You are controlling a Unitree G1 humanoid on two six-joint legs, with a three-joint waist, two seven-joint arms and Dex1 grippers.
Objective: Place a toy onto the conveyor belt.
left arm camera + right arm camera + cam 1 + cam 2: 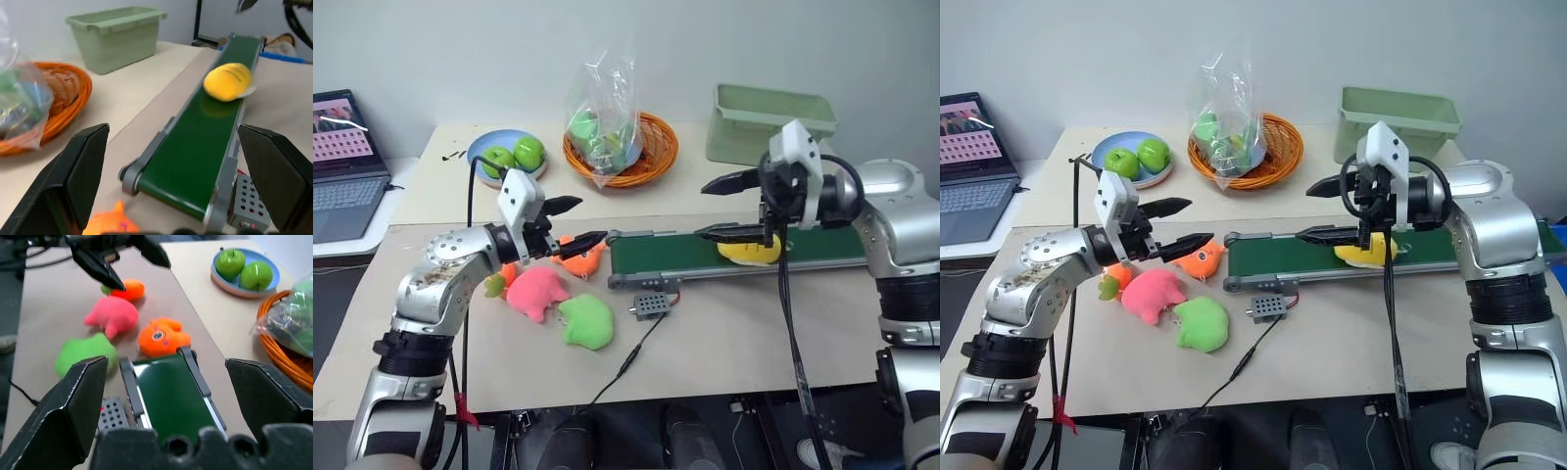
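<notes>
We see the small rounded yellow plush toy (751,252) lying on the dark green flat conveyor belt with grey metal rails (666,255), right of centre in the head view, long axis roughly along the belt. Our right gripper (717,208) hangs spread and empty just above and left of it, far nearer than our left gripper (580,221), also spread and empty, beside the belt's left end. We judge the placing done.

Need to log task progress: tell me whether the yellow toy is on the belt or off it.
On. The yellow toy lies on the dark green conveyor belt, between its grey rails; the right gripper stands open above it, not gripping it.
</notes>
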